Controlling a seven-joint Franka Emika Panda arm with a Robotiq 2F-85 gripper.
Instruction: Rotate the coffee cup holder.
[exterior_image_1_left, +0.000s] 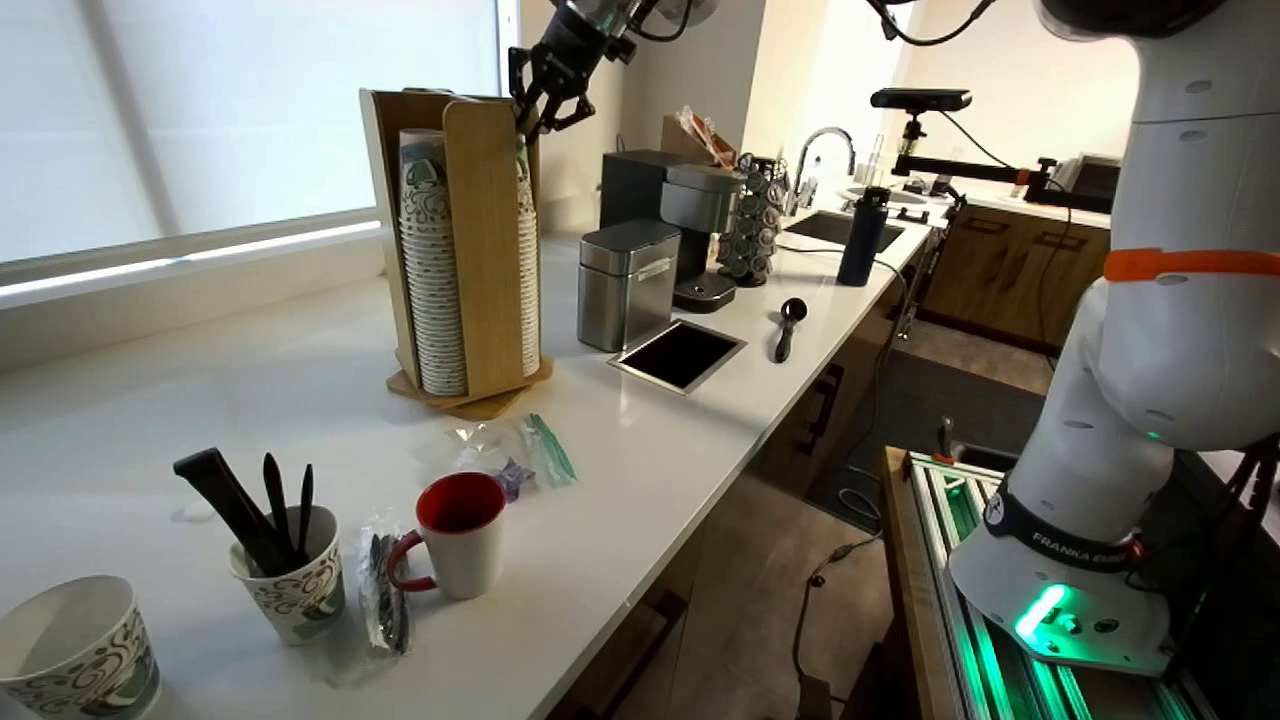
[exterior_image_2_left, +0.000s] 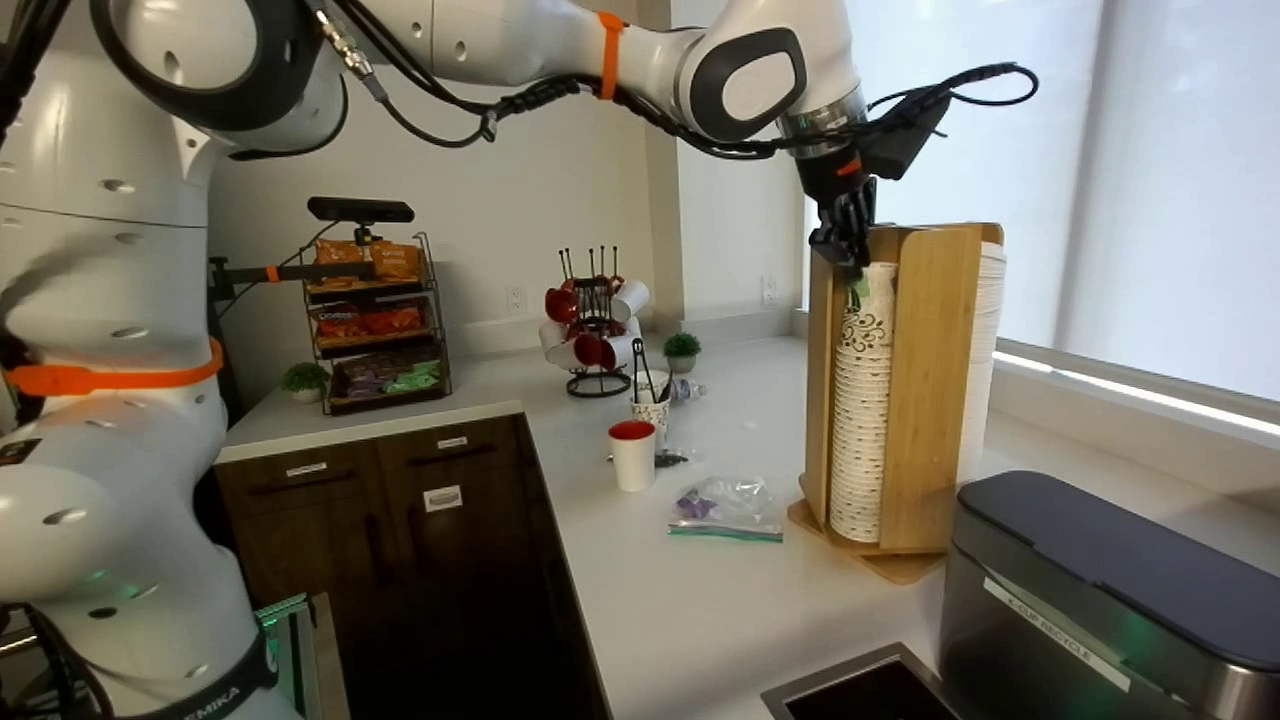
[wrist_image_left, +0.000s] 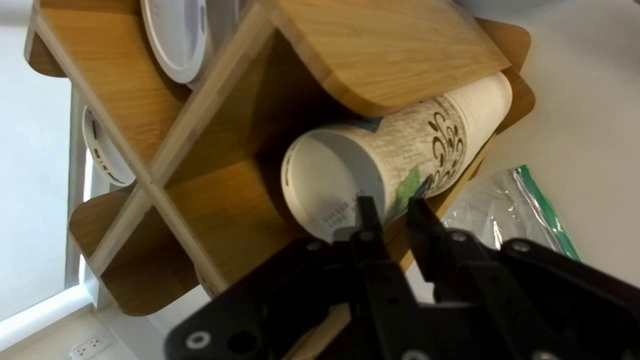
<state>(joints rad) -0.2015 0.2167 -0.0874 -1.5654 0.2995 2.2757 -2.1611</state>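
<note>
Hand sits at top of cup holder, by a paper cup; small finger gap, can't tell if clamped.

In an exterior view the white base sits at four o'clock, a green light glowing on it. The forearm runs nearly level in an exterior view, from ten o'clock to the wrist at one, bent so that the end effector points toward six. In the wrist view its two fingers aim at twelve o'clock, slightly apart.
</note>
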